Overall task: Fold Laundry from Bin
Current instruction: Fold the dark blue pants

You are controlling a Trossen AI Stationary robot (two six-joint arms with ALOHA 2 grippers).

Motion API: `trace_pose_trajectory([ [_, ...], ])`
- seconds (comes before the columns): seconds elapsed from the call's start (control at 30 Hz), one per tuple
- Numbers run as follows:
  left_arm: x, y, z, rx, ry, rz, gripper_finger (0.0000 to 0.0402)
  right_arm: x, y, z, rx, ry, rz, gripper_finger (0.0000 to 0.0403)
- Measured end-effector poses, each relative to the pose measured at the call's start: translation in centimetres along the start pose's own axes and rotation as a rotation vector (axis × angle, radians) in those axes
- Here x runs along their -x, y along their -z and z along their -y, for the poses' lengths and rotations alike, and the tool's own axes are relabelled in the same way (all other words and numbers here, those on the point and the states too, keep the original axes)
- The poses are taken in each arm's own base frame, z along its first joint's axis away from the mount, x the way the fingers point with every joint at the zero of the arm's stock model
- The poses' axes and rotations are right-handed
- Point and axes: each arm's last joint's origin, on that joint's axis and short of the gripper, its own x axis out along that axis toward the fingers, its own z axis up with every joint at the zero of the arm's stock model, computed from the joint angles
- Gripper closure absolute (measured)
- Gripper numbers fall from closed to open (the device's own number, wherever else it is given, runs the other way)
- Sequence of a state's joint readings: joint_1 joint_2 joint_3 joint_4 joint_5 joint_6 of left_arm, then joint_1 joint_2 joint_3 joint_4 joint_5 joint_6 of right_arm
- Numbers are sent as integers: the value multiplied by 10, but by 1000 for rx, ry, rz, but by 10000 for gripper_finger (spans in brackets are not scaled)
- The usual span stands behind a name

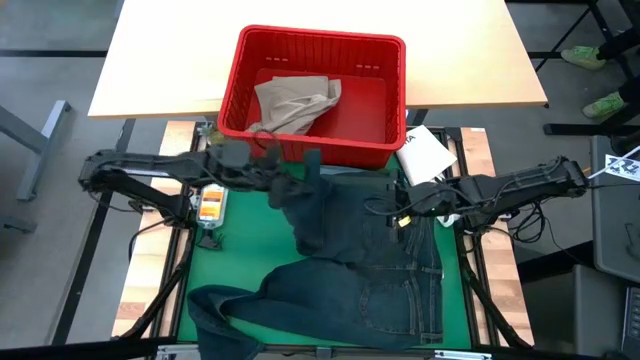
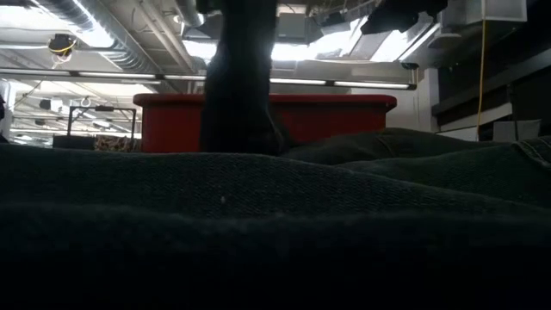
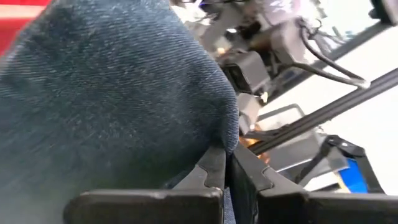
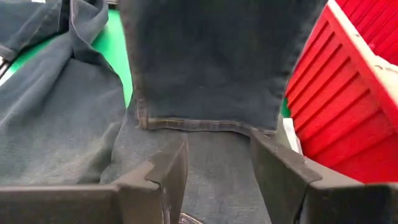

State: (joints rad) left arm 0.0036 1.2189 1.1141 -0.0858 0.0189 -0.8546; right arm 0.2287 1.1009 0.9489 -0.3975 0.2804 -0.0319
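Overhead: jeans (image 1: 350, 275) sprawl across the green mat (image 1: 245, 240), one leg lifted in the left gripper (image 1: 275, 180) just before the red bin (image 1: 315, 95) holding khaki trousers (image 1: 295, 105). Low view: denim fills the foreground under ceiling ducts. Left wrist: fingers clamp denim. Right wrist: the right gripper (image 4: 217, 168) hangs parted above denim.

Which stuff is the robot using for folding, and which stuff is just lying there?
For the job: jeans, held up by the shut left gripper; khakis in the red bin; open right gripper.
Just lying about: white packet, orange tag.
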Motion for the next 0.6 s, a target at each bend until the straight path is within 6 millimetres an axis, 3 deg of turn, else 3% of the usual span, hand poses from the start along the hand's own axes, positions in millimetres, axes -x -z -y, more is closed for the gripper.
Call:
trace_pose_trajectory([
  [0.23,-60,17,-11,-31,124,-16,401,10,-2,3,-7,0,32,228],
  [0.6,-111,40,-32,-31,172,29,401,19,-1,6,17,39,30,228],
])
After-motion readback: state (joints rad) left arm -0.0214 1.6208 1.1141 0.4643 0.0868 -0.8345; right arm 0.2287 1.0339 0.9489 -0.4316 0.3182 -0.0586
